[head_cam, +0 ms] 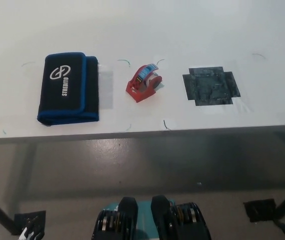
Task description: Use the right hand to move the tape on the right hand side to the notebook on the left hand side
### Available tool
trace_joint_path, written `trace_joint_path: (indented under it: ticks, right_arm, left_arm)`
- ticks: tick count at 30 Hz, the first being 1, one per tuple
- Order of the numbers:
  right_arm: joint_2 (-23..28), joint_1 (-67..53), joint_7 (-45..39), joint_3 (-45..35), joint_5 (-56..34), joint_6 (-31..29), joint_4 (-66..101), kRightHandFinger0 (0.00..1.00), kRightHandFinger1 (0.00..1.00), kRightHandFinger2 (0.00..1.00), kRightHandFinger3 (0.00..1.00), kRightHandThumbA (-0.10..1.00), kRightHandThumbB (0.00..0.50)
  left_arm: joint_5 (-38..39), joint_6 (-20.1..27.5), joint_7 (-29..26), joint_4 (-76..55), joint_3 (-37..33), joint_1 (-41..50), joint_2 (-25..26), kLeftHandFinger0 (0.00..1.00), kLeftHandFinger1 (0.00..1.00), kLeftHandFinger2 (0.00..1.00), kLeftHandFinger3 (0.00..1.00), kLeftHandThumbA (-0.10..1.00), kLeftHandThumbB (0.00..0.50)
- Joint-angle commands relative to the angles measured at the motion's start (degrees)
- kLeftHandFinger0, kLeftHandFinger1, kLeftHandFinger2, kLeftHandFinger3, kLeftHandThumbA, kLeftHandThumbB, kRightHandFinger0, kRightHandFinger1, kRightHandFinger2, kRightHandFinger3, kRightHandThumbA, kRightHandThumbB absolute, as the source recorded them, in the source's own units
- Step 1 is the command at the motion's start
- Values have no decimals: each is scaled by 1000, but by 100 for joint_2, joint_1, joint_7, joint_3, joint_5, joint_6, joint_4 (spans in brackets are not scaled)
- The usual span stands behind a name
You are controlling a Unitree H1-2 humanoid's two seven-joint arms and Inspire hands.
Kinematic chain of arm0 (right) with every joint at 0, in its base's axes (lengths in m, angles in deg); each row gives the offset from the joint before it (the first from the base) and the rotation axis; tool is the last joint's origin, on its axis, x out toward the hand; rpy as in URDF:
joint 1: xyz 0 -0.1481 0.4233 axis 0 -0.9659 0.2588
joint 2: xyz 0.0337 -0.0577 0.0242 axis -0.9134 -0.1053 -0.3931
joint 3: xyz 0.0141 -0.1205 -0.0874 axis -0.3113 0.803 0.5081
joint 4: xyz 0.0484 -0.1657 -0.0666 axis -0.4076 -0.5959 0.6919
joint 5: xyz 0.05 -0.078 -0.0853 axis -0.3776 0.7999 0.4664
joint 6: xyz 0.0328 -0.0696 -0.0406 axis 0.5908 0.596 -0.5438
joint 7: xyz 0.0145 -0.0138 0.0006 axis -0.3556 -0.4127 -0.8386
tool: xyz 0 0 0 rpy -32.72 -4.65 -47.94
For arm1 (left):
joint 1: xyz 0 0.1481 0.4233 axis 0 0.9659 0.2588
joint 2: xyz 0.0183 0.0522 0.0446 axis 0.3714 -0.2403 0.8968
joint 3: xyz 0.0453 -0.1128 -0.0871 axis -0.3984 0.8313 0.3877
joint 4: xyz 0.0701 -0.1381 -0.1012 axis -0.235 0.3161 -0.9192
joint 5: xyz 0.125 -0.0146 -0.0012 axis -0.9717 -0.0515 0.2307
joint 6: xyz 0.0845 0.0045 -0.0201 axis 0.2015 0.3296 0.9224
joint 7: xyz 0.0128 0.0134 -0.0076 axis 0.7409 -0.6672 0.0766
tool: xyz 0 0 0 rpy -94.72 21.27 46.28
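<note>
Tape dispenser mid-counter, not on the case; neither robot hand readable

We see the white counter from steeply above, its front edge crossing the lower middle of the view. Three items sit in a row along it. At left lies a black zip case with blue trim and white "STREBITO" lettering, flat, long side running front to back; this is what stands where the task names a notebook. In the centre sits the red tape dispenser, upright on its base, blue-labelled roll on top, turned at a slant to the counter edge. We note it is apart from the case, with bare counter between them. At right is a black cross-shaped patch stuck flat on the surface, well apart from the tape. Small dark corner marks are drawn around the three spots.

The right robot hand just shows at the bottom right edge. Of the left robot hand we see only a white sliver at the bottom left edge, below counter level; we cannot tell whether it is open or closed
</note>
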State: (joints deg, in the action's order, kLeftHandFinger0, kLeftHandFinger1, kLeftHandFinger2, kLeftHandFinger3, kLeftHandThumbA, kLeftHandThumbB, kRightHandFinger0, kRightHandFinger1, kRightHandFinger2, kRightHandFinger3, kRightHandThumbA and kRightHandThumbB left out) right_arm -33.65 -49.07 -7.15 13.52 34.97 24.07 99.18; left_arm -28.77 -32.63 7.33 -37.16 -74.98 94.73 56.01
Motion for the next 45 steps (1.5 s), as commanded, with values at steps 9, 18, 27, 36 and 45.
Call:
trace_joint_path:
  ticks: [9, 18, 27, 36, 45]
  right_arm:
    - [-86, 180, 133, 5, 149, -509, -558, 1000, 1000, 1000, 1000, 1000, 146]
    - [-61, 151, 121, -43, 171, -485, -515, 1000, 1000, 1000, 1000, 1000, 153]
    - [-55, 228, 113, -52, 145, -568, -514, 1000, 1000, 1000, 1000, 1000, 134]
    - [-46, 221, 140, -67, 321, -519, -492, 1000, 1000, 1000, 1000, 1000, 145]
    - [-64, 140, 124, -87, 272, -497, -439, 1000, 1000, 1000, 1000, 1000, 155]
  left_arm:
    - [-205, 423, 11, 93, 18, -1, 143, 979, 978, 970, 1000, 734, 106]
    - [-278, 441, 17, 204, -8, -62, 182, 958, 969, 981, 1000, 759, 106]
    - [-291, 468, 16, 262, -4, -113, 193, 954, 972, 990, 1000, 750, 107]
    - [-345, 438, 22, 219, -24, -96, 198, 951, 962, 989, 1000, 763, 89]
    - [-363, 448, 60, 195, -45, -55, 241, 959, 965, 989, 1000, 755, 93]
